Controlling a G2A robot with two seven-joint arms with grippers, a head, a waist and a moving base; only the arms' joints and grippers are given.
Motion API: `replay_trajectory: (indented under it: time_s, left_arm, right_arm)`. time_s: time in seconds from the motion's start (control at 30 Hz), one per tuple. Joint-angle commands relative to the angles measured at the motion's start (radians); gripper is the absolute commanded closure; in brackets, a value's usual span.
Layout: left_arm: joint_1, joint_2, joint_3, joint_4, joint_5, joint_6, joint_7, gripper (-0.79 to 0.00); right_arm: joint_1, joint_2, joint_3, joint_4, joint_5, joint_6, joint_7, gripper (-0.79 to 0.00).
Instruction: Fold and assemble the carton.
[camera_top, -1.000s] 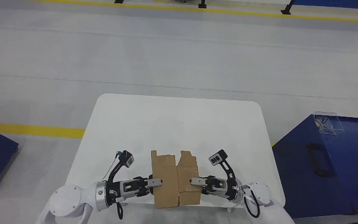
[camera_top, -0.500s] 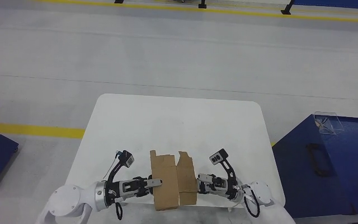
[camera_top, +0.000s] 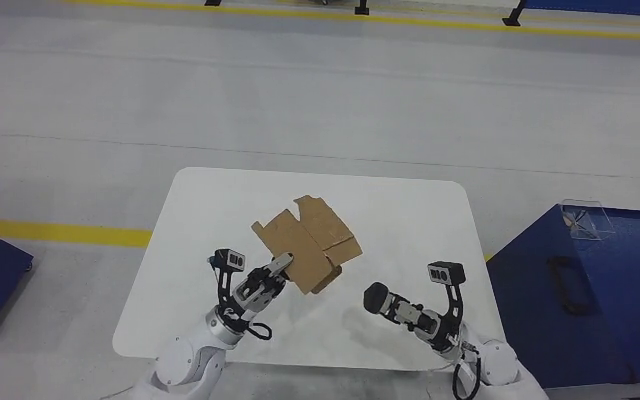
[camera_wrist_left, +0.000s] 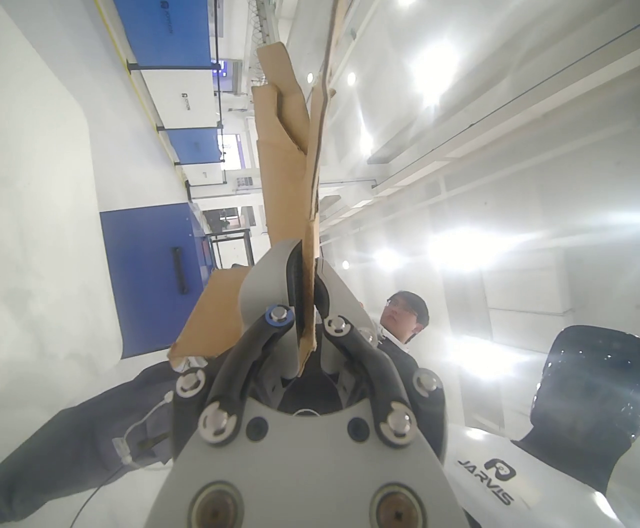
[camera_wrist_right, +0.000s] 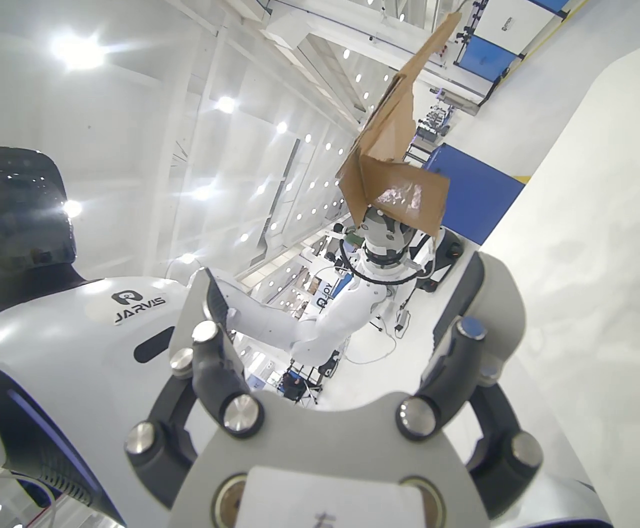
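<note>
Left end effector (camera_top: 281, 264) pinches carton (camera_top: 308, 243) edge (held aloft); right end effector (camera_wrist_right: 350, 280) well apart.

White bench (camera_top: 200, 250), rounded corners, on pale grey floor (camera_top: 300, 90). Yellow line (camera_top: 70, 233) meets its left edge. Blue cabinet (camera_top: 570, 300) beside right edge. Bright ceiling lights (camera_wrist_right: 75, 50) overhead.

Pretty bright everywhere; the ceiling lights (camera_wrist_left: 452, 245) flare hard around 3 o'clock in the left wrist view, and both wrist views warp at the edges.
</note>
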Motion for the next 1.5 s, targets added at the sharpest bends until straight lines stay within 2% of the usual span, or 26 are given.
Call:
replay_trajectory:
  time_s: [0.0, 0.13, 0.4, 0.43, 0.47, 0.53, 0.73, 0.8, 1.03, 1.07, 1.1, 1.13, 1.17, 1.33, 1.47]
  left_arm:
    - [-0.019, -0.007, 0.026, 0.019, -0.017, -0.001, 0.003, 0.000]
    - [-0.035, -0.015, 0.062, 0.034, -0.026, 0.011, -0.026, 0.000]
    - [-0.032, -0.022, 0.095, 0.017, -0.105, 0.075, -0.107, 0.000]
    - [-0.032, -0.022, 0.096, 0.016, -0.104, 0.077, -0.109, 0.000]
    - [-0.031, -0.022, 0.096, 0.016, -0.100, 0.078, -0.108, 0.000]
    - [-0.032, -0.023, 0.096, 0.018, -0.094, 0.080, -0.104, 0.000]
    - [-0.035, -0.026, 0.088, 0.021, -0.103, 0.090, -0.100, 0.000]
    - [-0.034, -0.027, 0.086, 0.021, -0.105, 0.088, -0.102, 0.000]
    - [-0.030, -0.030, 0.077, 0.023, -0.115, 0.081, -0.104, 0.000]
    - [-0.030, -0.030, 0.076, 0.025, -0.117, 0.079, -0.104, -0.120]
    - [-0.030, -0.031, 0.075, 0.029, -0.120, 0.078, -0.104, -0.326]
    - [-0.030, -0.031, 0.073, 0.032, -0.124, 0.079, -0.102, -0.693]
    - [-0.031, -0.032, 0.071, 0.035, -0.127, 0.078, -0.101, -0.785]
    - [-0.027, -0.029, 0.017, 0.058, -0.162, 0.062, -0.081, -0.785]
    - [-0.037, -0.025, -0.041, 0.117, -0.164, 0.040, -0.057, -0.785]
  right_arm:
    - [0.003, -0.002, -0.010, 0.004, -0.004, -0.011, -0.014, -0.785]
    - [0.021, -0.010, -0.027, 0.028, -0.014, -0.044, -0.080, -0.785]
    - [0.097, -0.034, -0.105, 0.108, -0.155, -0.066, -0.227, -0.773]
    - [0.104, -0.036, -0.115, 0.112, -0.154, -0.065, -0.226, -0.730]
    - [0.110, -0.037, -0.123, 0.115, -0.151, -0.065, -0.220, -0.640]
    - [0.116, -0.037, -0.135, 0.115, -0.146, -0.066, -0.199, -0.382]
    - [0.119, -0.031, -0.134, 0.120, -0.075, -0.055, -0.129, -0.197]
    - [0.119, -0.029, -0.134, 0.121, -0.048, -0.049, -0.104, 0.000]
    - [0.131, -0.026, -0.139, 0.143, 0.017, -0.002, -0.056, 0.000]
    - [0.132, -0.026, -0.141, 0.145, 0.033, 0.009, -0.050, 0.000]
    - [0.134, -0.026, -0.141, 0.148, 0.047, 0.020, -0.046, 0.000]
    - [0.135, -0.025, -0.139, 0.151, 0.058, 0.033, -0.043, 0.000]
    - [0.137, -0.025, -0.134, 0.154, 0.062, 0.048, -0.044, 0.000]
    - [0.124, -0.015, -0.084, 0.127, 0.036, 0.106, -0.068, 0.000]
    - [0.078, 0.000, -0.016, 0.078, 0.013, 0.131, -0.065, 0.000]
